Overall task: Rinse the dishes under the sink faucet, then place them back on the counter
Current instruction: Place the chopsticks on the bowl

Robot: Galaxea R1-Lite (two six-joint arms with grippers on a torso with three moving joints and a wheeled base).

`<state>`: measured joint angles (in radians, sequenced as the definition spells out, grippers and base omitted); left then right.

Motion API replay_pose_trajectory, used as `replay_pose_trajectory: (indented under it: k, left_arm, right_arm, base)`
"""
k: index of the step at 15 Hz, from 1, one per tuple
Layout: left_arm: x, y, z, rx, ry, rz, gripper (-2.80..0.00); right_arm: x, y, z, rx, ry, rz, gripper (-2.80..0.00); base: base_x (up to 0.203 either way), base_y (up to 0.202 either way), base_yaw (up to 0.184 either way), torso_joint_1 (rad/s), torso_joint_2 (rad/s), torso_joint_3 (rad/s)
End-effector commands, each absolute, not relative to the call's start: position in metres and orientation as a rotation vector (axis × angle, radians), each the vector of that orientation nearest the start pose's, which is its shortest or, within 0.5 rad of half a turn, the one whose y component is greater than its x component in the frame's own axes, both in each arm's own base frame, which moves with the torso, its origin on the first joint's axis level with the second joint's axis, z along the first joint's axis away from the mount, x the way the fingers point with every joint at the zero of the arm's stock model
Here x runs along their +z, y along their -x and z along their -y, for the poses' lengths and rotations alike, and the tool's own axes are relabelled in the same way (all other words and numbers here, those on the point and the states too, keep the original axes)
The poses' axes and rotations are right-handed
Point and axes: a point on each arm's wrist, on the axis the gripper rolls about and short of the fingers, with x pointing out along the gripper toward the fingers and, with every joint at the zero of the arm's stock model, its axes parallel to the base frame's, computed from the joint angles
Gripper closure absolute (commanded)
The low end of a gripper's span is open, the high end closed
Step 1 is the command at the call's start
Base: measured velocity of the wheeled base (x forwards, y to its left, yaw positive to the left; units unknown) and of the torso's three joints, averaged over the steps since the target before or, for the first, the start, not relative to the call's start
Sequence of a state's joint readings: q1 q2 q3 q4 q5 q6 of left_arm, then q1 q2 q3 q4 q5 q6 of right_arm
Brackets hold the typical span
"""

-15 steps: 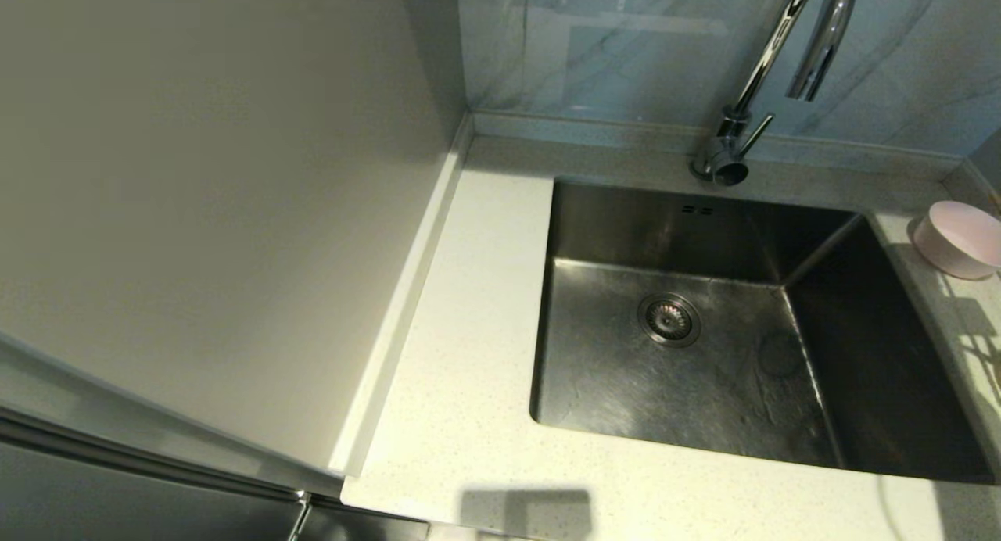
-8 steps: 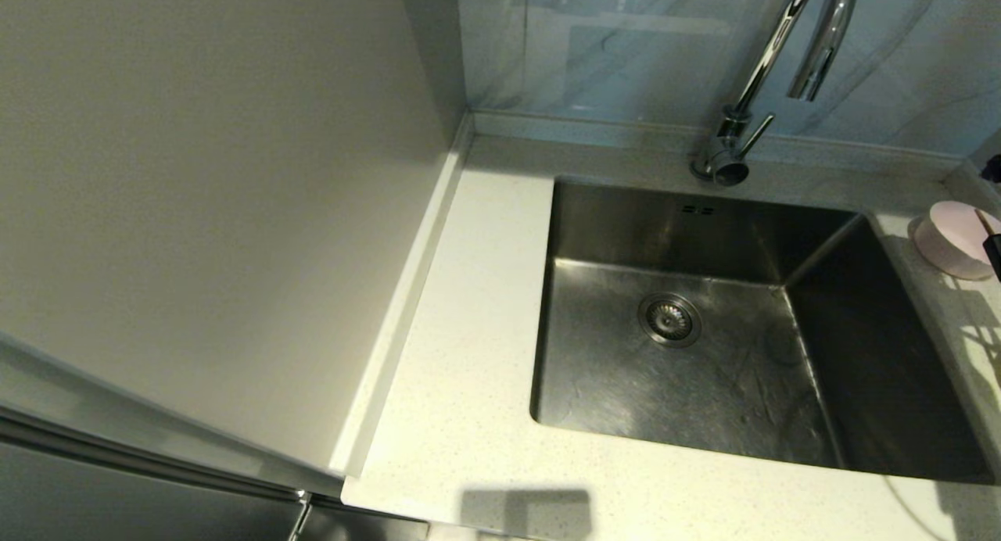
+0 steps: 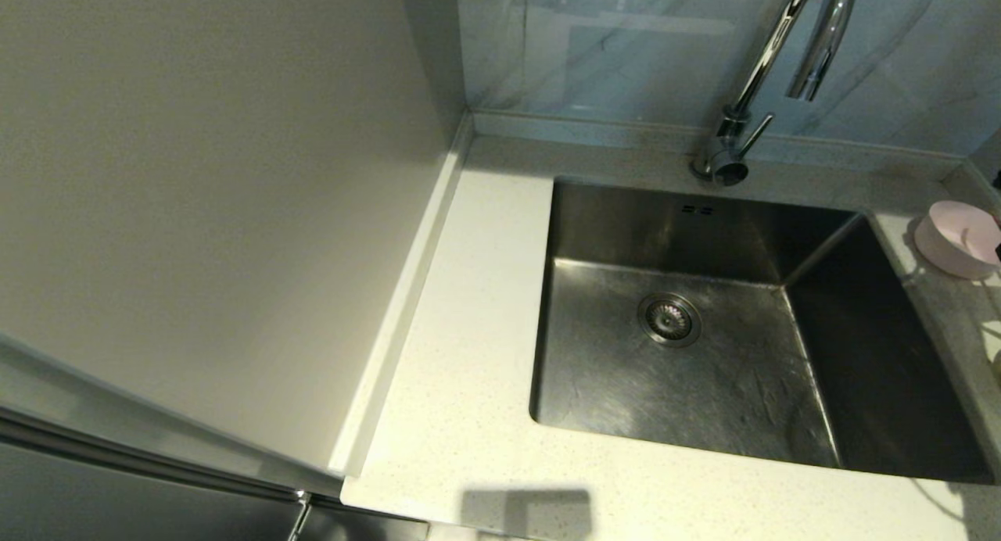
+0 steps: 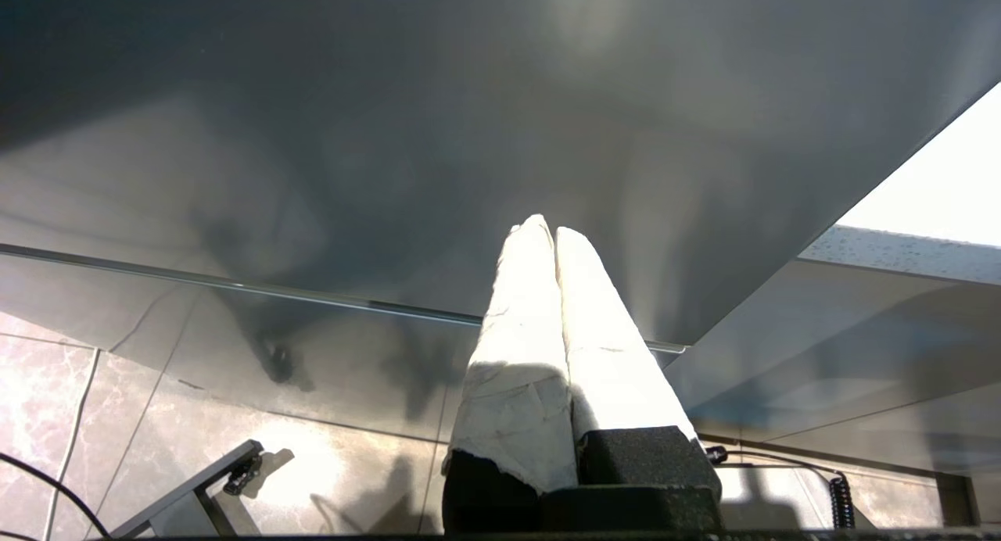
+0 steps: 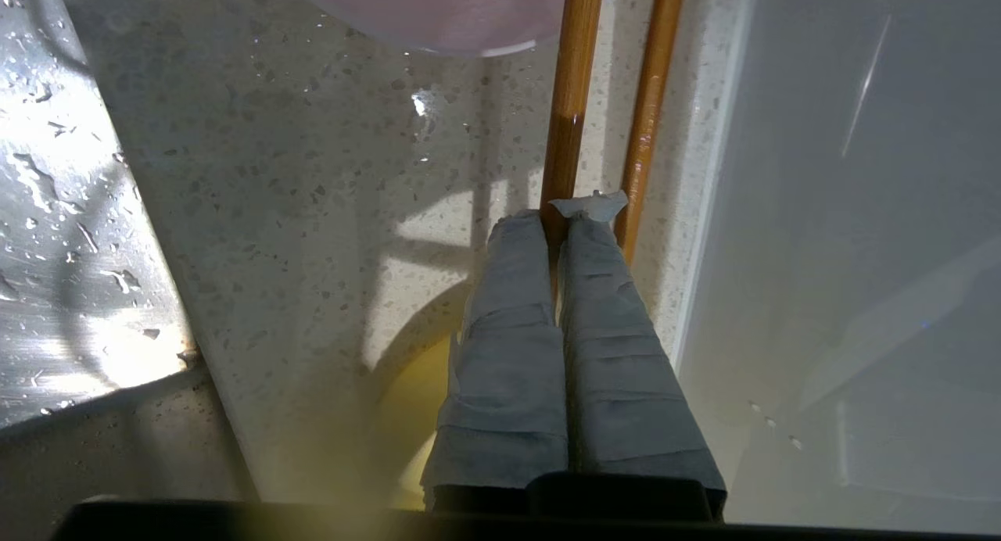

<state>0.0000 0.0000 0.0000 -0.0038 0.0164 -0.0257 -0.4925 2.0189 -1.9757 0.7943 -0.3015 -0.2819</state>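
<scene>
Warm, hard light from the right — crisp shadows cross the tabletop (image 3: 469, 353), glare whitens the sink (image 5: 70, 345) (wet rim).

A plain beige wall panel (image 3: 211, 197) fills the near left of the head view. Behind it, at the far corner, rises a pale blue-grey marbled backsplash (image 3: 626, 48). Below the panel runs a dark cabinet front (image 3: 117, 494), above a glossy marbled tile floor (image 4: 47, 400) with bright light patches.

Head camera overlooks sink (image 3: 704, 322); right wrist camera hugs counter (image 5: 313, 213).
</scene>
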Motion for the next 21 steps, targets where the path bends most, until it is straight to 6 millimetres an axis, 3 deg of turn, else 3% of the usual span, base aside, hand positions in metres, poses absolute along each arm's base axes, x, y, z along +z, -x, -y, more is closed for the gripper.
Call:
replay_pose_trajectory:
  k: [1, 11, 12, 21]
  left_arm:
    - [0.076, 0.023, 0.000, 0.017, 0.026, 0.008, 0.00]
    - [0.076, 0.023, 0.000, 0.017, 0.026, 0.008, 0.00]
    - [0.076, 0.023, 0.000, 0.017, 0.026, 0.008, 0.00]
    - [0.076, 0.023, 0.000, 0.017, 0.026, 0.008, 0.00]
  right_arm:
    - [0.257, -0.331, 0.186, -0.617, 0.167, -0.970, 0.00]
    - [0.255, -0.332, 0.186, -0.606, 0.182, -0.979, 0.00]
    - [0.255, -0.332, 0.186, -0.606, 0.182, -0.980, -2.80]
    - [0.265, -0.327, 0.182, -0.589, 0.168, -0.942, -2.80]
  base:
    - [0.000, 0.000, 0.000, 0.000, 0.00, 0.000]
    - [0.000, 0.000, 0.000, 0.000, 0.00, 0.000]
    - [0.000, 0.000, 0.000, 0.000, 0.00, 0.000]
    - [0.000, 0.000, 0.000, 0.000, 0.00, 0.000]
